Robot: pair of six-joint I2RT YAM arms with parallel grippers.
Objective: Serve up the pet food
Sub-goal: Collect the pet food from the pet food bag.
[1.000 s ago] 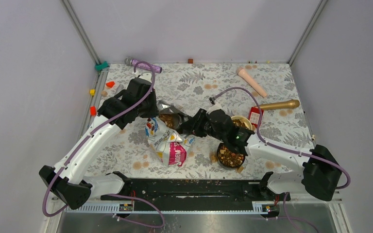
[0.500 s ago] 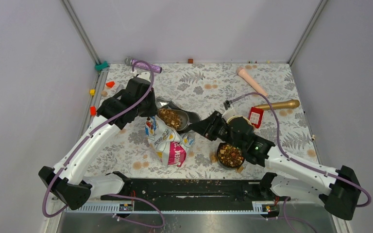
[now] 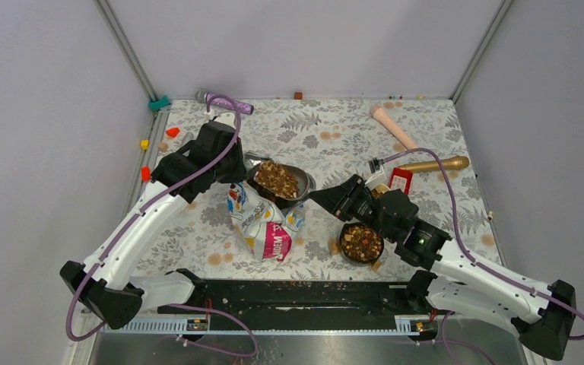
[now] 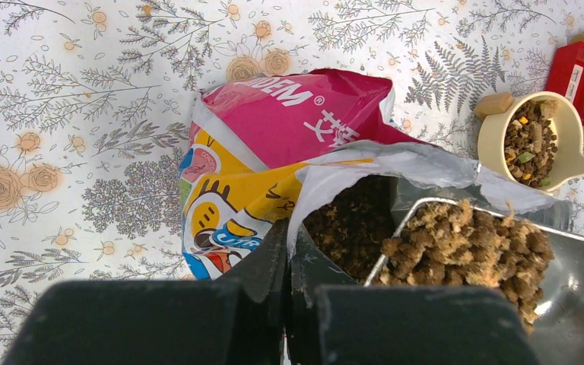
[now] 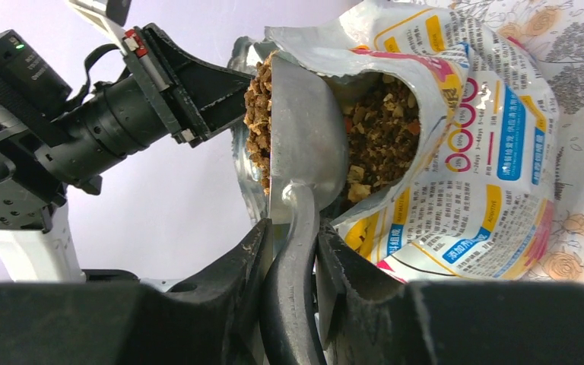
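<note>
The left hand (image 4: 289, 255) is clamped on the open rim of a pink-and-yellow foil pet food bag (image 4: 274, 129) sitting mid-bench, left of centre. At the bag's mouth, a silver metal scoop (image 5: 308, 129) is heaped with brown and tan pet food kibble (image 5: 258, 114), its handle gripped tight by the right hand (image 5: 293, 255). Further right, toward the bench's near edge, a round black bowl (image 3: 341, 245) holds more kibble.

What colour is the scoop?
Silver metal scoop, clearest in the right wrist view.
</note>
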